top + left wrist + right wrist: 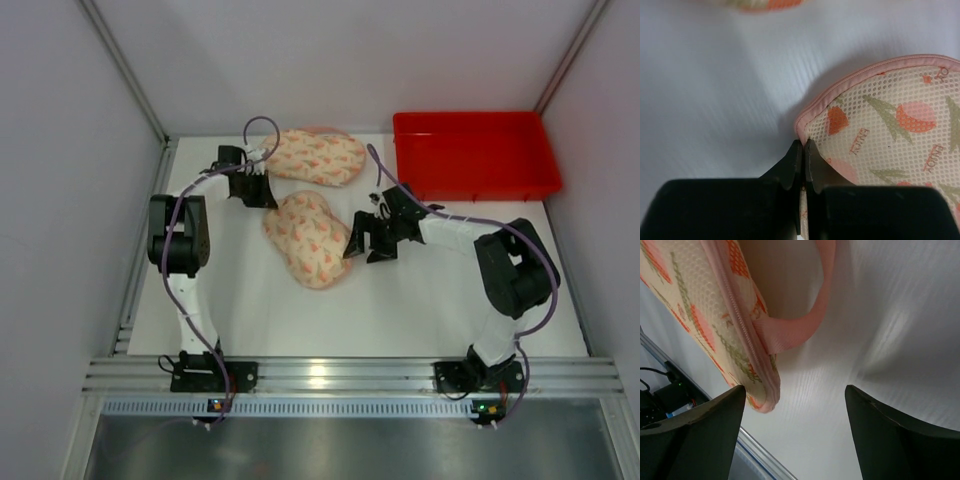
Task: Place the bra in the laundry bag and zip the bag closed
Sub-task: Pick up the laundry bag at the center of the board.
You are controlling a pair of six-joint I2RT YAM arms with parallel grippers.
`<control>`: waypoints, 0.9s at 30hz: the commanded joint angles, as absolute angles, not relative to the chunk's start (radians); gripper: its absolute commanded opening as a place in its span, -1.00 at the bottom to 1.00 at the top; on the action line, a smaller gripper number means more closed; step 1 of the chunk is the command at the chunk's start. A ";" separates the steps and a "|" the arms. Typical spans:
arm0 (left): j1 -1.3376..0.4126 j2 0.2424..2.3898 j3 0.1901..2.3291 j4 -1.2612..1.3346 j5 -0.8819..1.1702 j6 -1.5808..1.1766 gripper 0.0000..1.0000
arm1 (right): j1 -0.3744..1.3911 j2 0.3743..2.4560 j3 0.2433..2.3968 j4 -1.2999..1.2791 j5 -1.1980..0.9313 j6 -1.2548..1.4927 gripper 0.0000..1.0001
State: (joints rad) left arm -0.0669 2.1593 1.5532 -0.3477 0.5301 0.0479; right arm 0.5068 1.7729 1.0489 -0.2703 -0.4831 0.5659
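Two printed mesh bags lie in the middle of the table (450,310), the far bag (320,157) and the near bag (305,240). I take the near one for the laundry bag (890,130). The left gripper (803,150) is clenched on the pink rim (850,85) of the near bag, at its far-left corner, and a thin piece of cloth shows between the jaws. The right gripper (795,390) is released, jaws wide, and hangs just beside the near bag's right edge. There the zipper (735,305) and a pink loop (800,325) are in front of its camera.

I judge that the step is to hold the bag firm for closing. To do it well, I would pinch the rim only, not the mesh, and pull gently so that the seam lies flat. With the right gripper I would first find the slider of the zipper and then close on it squarely. Taking the loop by mistake would only drag the bag.

What I cannot see is important. The bra does not show in any view; it may be inside one bag, but I cannot tell. The slider is not visible. The left wrist picture is partly blocked by its own fingers, and the right one shows only a strip of the bag. A red bin (475,155) stands well apart at the far right.
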 commanded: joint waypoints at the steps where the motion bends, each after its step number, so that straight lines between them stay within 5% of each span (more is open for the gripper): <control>1: -0.008 2.002 1.416 -0.341 0.489 -0.076 -1.00 | 0.466 1.697 1.054 -0.299 -0.477 0.519 0.62; 9: 0.086 1.632 1.010 -0.198 0.466 -0.279 -1.00 | 0.453 1.718 1.049 -0.221 -0.517 0.554 0.58; 24: 0.086 1.381 0.761 -0.255 0.227 -0.549 -1.00 | 0.561 1.655 0.835 -0.115 -0.586 0.779 0.55; 27: 0.086 1.393 0.756 -0.245 0.265 -0.563 -1.00 | 0.574 1.652 0.811 -0.077 -0.606 0.795 0.22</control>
